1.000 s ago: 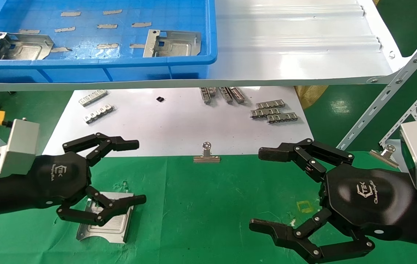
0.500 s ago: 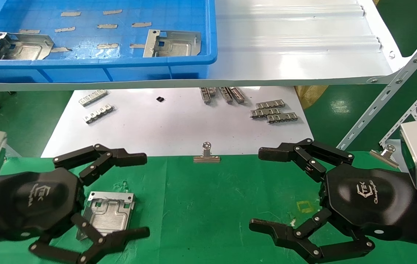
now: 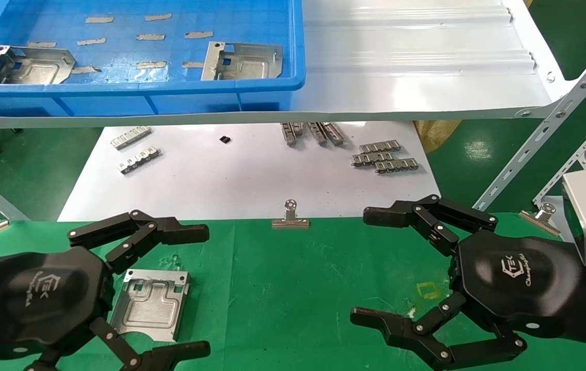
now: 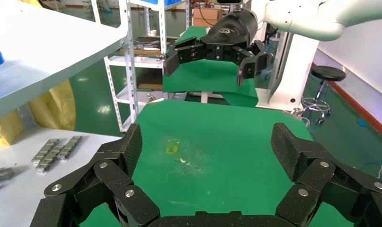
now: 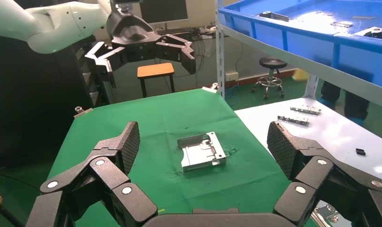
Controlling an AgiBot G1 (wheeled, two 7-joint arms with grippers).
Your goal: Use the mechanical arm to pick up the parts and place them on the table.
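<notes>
On the green cloth worktop (image 3: 293,288) lies a silvery stamped sheet-metal plate (image 3: 151,304), flat, well below the spread black fingers of the left pincer (image 3: 205,291), untouched. Well apart, the right pincer (image 3: 357,265) hangs spread wide, holding nothing.

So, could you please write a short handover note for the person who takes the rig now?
Left gripper: open, empty, above the green table beside the placed part.
Right gripper: open, empty, parked over the table's right side.
Done: one part lies flat on the table.
Left: two parts remain in the blue bin on the shelf, one at left, one at right. Move both to the table.
</notes>
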